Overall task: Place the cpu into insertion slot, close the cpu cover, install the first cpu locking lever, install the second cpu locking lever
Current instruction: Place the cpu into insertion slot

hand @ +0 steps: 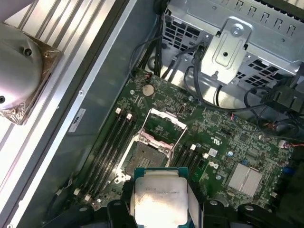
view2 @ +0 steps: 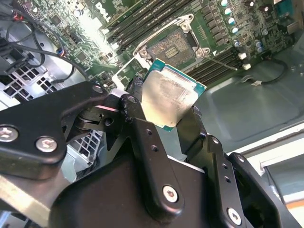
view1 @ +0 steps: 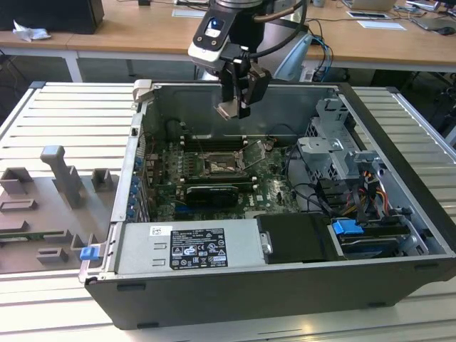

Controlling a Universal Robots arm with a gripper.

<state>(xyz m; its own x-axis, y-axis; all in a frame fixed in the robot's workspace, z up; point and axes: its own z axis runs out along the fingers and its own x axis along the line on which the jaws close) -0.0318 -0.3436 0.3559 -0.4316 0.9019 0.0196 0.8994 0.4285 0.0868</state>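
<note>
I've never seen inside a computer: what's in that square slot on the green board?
The slot shows only bare dark contacts, no chip. The cpu, held by the tool, covers its near rim.

Black gripper (view2: 165, 105) here: chunky jointed fingers (view2: 146, 142), silver screws (view2: 46, 143); silvery-grey arm (view1: 205, 44) with a blue patch.

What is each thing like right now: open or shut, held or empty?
cpu, held in the air, not yet in its slot.
gripper, shut on the cpu.
insertion slot, uncovered and empty.
cpu cover, flipped open.
computer case, open, insides showing.
</note>
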